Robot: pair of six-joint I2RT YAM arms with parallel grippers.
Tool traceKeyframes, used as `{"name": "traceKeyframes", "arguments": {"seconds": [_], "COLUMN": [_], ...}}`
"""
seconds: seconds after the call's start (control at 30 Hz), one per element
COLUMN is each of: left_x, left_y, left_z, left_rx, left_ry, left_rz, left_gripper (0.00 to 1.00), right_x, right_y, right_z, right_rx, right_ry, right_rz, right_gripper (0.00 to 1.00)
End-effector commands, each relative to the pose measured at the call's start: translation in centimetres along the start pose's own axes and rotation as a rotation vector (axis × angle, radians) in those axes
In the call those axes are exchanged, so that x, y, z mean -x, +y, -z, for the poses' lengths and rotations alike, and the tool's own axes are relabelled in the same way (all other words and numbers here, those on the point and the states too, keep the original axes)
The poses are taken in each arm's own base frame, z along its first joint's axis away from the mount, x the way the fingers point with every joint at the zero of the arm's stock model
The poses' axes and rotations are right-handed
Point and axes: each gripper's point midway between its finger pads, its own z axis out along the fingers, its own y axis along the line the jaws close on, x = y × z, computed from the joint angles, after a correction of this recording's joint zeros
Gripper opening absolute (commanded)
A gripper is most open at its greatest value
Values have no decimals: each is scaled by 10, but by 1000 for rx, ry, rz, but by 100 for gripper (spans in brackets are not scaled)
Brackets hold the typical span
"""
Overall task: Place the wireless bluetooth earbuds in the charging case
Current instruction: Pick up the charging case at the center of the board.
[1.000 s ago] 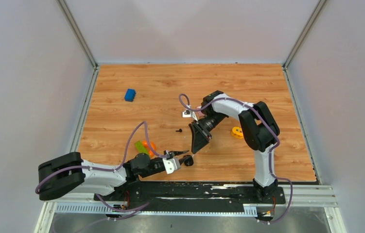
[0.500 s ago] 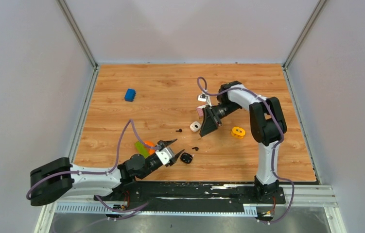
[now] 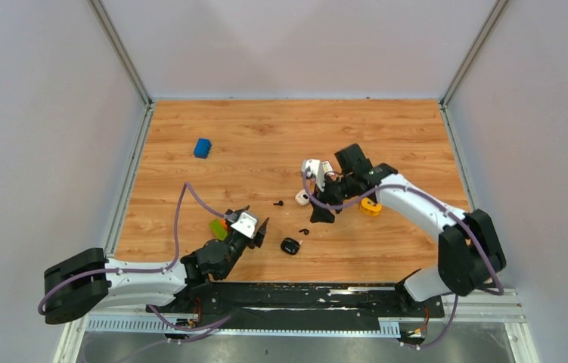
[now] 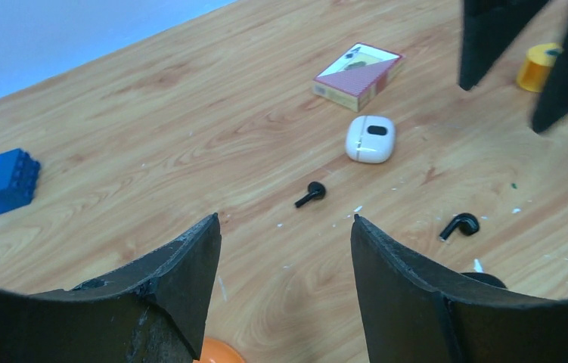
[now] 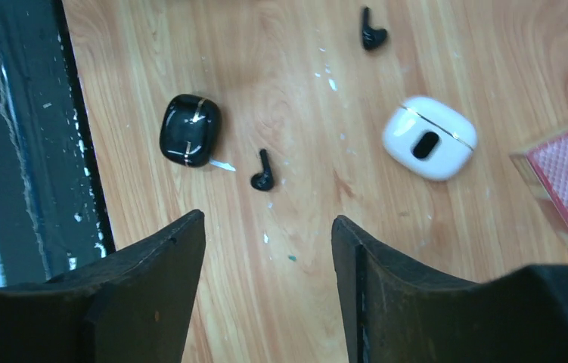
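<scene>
Wireless bluetooth earbuds (image 3: pixel 278 203): two small black stemmed buds, loose and apart on the wood-grain table (image 3: pixel 250 128). One lies left of the rounded white case (image 3: pixel 302 197). The near bud (image 3: pixel 304 231) lies just far-right of the glossy black charging case (image 3: pixel 290 246).
Left gripper (image 3: pixel 249 223): jaws spread, empty, drawn back left from that case.
Right gripper (image 3: pixel 323 214): jaws spread, empty, shifted farther away.
Yellow ring (image 3: pixel 370 206): rightmost.
</scene>
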Motion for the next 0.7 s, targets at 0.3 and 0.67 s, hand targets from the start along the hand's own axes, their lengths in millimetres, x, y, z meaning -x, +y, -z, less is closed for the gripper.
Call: {"name": "traceKeyframes", "arguments": {"seconds": [0.3,0.67], "left_x": [1,3], "left_y": [62,80], "left_z": [15,25], "left_rx": [303,379], "left_ry": [-12,-35], "left_rz": [155,172], "left_gripper": [71,71], "right_x": [-5,-16], "right_y": [15,50], "right_z": [-71,-100], "right_rx": [-89,-51], "right_ry": [125,211], "right_rz": [249,273], "right_gripper": [68,81]}}
